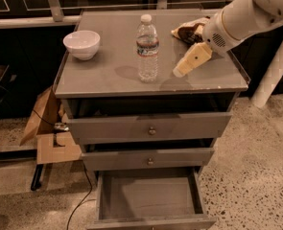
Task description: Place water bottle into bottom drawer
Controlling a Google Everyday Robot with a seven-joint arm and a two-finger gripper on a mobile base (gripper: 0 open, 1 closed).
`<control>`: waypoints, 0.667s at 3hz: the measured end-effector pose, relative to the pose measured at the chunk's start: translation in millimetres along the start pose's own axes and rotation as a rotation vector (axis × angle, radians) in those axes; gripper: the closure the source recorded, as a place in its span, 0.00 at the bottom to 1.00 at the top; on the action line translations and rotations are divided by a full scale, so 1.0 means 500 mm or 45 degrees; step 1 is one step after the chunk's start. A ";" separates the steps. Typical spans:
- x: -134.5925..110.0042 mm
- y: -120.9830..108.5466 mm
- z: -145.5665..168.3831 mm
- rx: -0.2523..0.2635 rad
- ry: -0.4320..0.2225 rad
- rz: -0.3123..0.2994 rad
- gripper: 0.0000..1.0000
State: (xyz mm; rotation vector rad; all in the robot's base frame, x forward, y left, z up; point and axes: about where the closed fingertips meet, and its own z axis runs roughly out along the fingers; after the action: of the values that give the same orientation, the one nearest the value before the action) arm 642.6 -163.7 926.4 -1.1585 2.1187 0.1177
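The cream-coloured two-finger gripper [180, 70] on the white arm is being held low over the right part of the flat grey cabinet top [102, 73], angled down and to the left. Whether it is spread or pressed together cannot be told, and nothing is seen being gripped.

Just beside its tip, to the left and apart from it, the clear ribbed plastic water bottle [147, 49], with a white screw cap and a narrow red-and-blue label band, is being borne upright on the top. Its long axis is vertical, so a sideways approach at the ribbed body is probably being called for.

Behind the gripper a crumpled brown-and-white packet [188, 31] is lying. Farther left, beyond the bottle, a smooth round white bowl [82, 44] is sitting. Well below the gripper, under two knobbed grey drawers [151, 131], the wide grey wooden bottom drawer [148, 195] is being left pulled out, its plain inside showing.
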 end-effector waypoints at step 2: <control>-0.023 -0.032 0.073 0.017 -0.150 0.114 0.00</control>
State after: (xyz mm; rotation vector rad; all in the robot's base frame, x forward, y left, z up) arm 678.4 -150.7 910.4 -1.0239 2.0639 0.2077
